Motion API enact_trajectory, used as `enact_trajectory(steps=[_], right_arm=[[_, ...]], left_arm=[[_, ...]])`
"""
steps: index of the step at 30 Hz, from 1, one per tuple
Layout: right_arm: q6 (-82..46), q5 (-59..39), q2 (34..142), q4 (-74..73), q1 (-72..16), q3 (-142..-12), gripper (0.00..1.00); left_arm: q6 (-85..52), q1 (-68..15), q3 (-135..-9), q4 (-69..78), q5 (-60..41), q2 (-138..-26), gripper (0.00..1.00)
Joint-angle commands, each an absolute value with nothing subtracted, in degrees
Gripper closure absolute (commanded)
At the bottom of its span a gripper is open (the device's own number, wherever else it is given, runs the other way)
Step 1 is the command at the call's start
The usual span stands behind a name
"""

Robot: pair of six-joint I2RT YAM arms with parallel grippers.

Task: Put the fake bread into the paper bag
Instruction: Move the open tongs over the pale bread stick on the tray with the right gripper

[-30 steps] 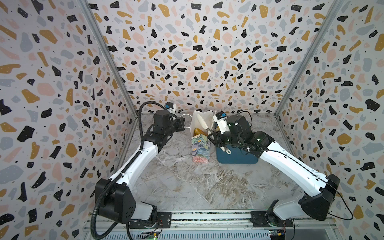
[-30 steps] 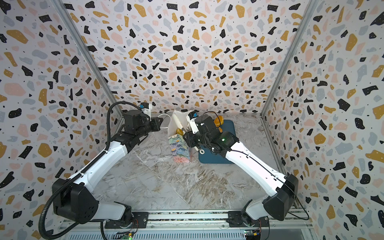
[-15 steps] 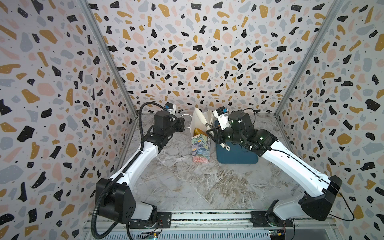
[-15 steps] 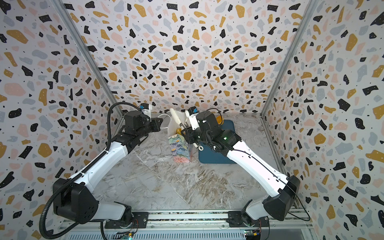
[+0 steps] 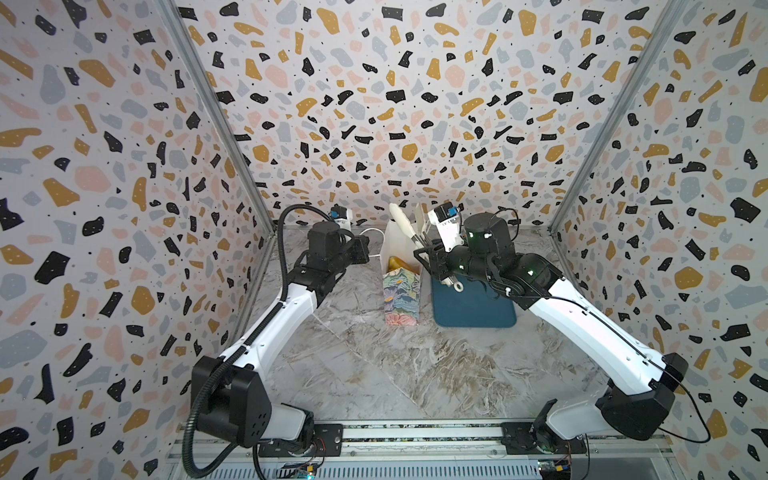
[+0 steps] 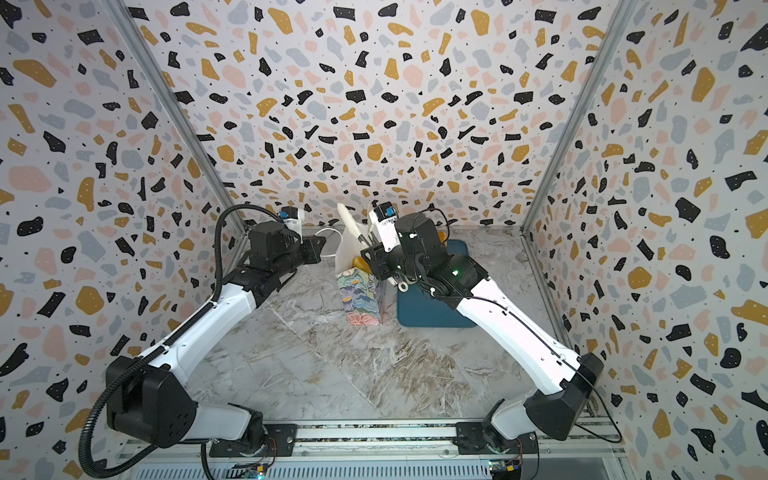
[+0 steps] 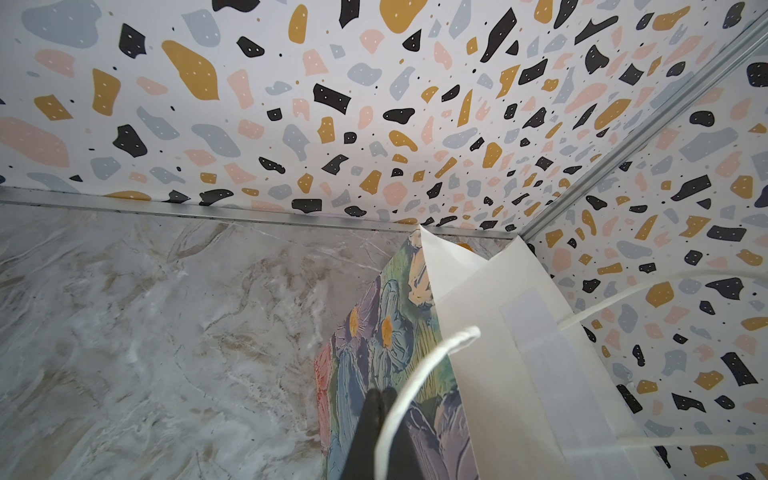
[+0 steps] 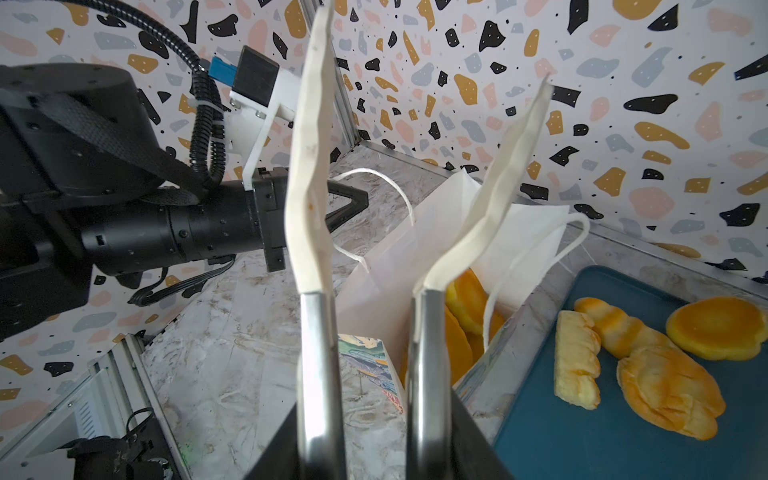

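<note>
The paper bag (image 5: 401, 297) (image 6: 360, 297) stands upright at the back middle, its flowered side (image 7: 390, 353) and white lining (image 8: 395, 249) showing. Golden fake bread (image 5: 397, 262) (image 8: 465, 299) lies inside it. My left gripper (image 5: 365, 249) (image 7: 376, 395) is shut on the bag's white cord handle (image 7: 415, 374), beside the bag's mouth. My right gripper (image 5: 431, 258) (image 8: 374, 440), part open, holds metal tongs (image 8: 316, 332) with white tips. The tips stand apart and empty above the bag. More fake bread (image 8: 669, 390) lies on the tray, including a pale ridged loaf (image 8: 577, 361).
The dark teal tray (image 5: 473, 307) (image 8: 582, 436) lies right of the bag, partly under my right arm. The back wall is close behind the bag and the tray. Marble tabletop (image 5: 374, 374) stretches toward the front rail.
My right gripper has risen and tilted the tongs up, so their tips now stand above the bag's mouth. The left arm and the bag have stayed put.
</note>
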State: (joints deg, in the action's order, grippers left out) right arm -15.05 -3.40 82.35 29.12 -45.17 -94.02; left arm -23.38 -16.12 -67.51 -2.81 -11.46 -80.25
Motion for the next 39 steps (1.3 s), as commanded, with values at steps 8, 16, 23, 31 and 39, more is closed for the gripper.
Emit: enact_trajectory(steps=[8, 16, 23, 31, 39], right_arm=[[-13.6, -1.4, 75.2, 27.4, -40.8, -92.8, 0.58], [-13.4, -2.3, 72.2, 26.8, -35.7, -87.6, 0.58], [-11.9, -3.0, 71.3, 26.5, -32.6, -83.3, 0.58], [-10.8, -3.3, 71.4, 26.2, -29.5, -78.7, 0.58], [-9.6, -3.7, 72.0, 25.7, -25.9, -74.0, 0.58]], left_arm=[[-23.6, -15.7, -68.1, -2.2, -12.4, -80.5, 1.00], [-23.7, -15.6, -68.5, -2.6, -13.1, -81.2, 1.00], [-23.7, -15.4, -68.6, -2.6, -13.0, -81.4, 1.00], [-23.7, -15.3, -68.5, -2.6, -12.8, -81.6, 1.00], [-23.4, -15.2, -68.3, -2.8, -11.8, -81.6, 1.00]])
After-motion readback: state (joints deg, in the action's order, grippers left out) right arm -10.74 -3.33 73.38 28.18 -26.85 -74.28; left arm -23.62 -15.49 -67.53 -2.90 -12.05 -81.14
